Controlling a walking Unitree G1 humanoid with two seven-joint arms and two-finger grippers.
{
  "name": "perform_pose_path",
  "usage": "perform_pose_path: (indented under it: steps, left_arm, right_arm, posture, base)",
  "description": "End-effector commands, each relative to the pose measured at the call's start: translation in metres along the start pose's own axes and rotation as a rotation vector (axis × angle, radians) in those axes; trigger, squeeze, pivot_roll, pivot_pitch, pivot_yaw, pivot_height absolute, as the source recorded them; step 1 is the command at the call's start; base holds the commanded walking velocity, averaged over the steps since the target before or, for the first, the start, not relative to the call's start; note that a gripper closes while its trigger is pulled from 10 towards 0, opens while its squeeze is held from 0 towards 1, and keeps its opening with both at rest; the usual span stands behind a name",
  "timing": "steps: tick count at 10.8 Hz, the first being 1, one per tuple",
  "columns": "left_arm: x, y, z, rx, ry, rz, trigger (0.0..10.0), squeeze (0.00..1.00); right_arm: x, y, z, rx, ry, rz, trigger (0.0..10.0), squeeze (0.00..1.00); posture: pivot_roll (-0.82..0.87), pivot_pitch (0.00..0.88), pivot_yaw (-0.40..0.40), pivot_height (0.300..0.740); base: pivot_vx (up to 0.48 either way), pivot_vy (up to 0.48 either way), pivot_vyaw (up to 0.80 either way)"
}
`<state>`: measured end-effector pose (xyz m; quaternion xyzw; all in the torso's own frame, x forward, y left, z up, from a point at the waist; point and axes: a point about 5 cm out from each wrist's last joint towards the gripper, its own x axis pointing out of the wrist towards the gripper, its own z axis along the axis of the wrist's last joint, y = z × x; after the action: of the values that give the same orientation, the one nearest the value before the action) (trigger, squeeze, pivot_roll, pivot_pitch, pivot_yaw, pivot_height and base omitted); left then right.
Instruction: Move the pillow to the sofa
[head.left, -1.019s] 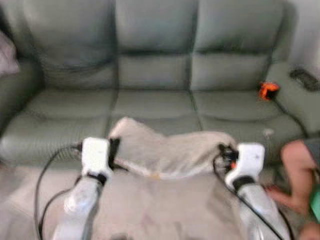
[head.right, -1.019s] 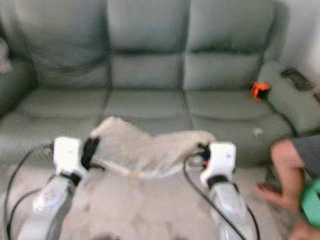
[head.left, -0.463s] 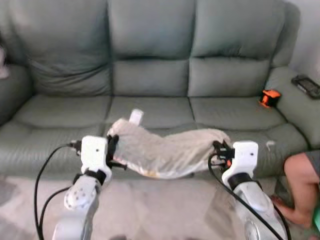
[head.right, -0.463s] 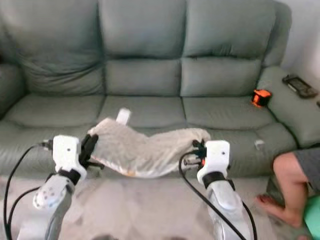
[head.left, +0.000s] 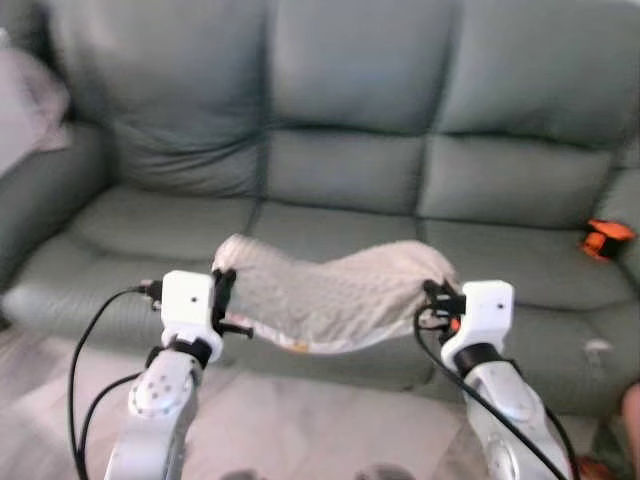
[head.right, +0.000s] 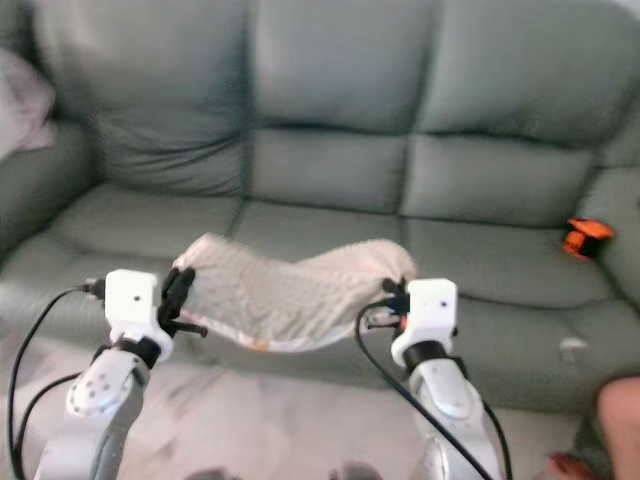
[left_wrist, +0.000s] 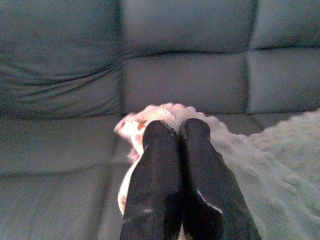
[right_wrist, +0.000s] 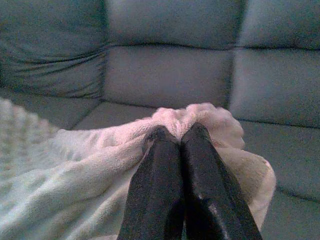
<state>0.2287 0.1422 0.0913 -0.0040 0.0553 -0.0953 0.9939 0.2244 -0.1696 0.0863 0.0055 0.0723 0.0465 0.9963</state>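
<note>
The pillow (head.left: 325, 295) hangs slung between my two grippers, sagging in the middle, just in front of the sofa (head.left: 350, 170) and level with the front edge of its seat cushions. Compared with half a second ago the whole view has swung: the sofa's left arm and a pale cloth (head.left: 30, 105) on it have come into sight, and the orange thing (head.left: 606, 238) on the right seat has slid toward the picture's right edge. That is my camera turning, not the pillow moving; it sits between the arms just as it did. So I judge I am lining up on the middle seat, carry nearly done, release not yet made

My left gripper (left_wrist: 172, 131) has its fingers pressed together, pinching the pillow's left corner. My right gripper (right_wrist: 176, 134) is likewise clamped on the bunched right corner, with the fabric bulging over the fingertips
</note>
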Motion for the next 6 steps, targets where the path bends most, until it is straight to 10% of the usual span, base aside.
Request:
perform_pose_path:
  steps: [1, 6]
  left_arm:
    - [0.0021, -0.0088, 0.006, -0.001, -0.026, -0.038, 10.0, 0.0]
    - [0.0027, -0.0106, 0.0041, -0.011, -0.008, -0.035, 10.0, 0.0]
  right_arm:
    - [-0.0015, -0.0067, 0.0047, -0.011, -0.022, -0.024, 10.0, 0.0]
    - [-0.0018, -0.0072, 0.0027, 0.005, -0.009, -0.035, 10.0, 0.0]
  posture:
    - [-0.03, 0.0, -0.01, 0.74]
    - [-0.03, 0.0, -0.01, 0.74]
  base:
    - [0.349, 0.0, 0.0]
    - [0.209, 0.0, -0.32]
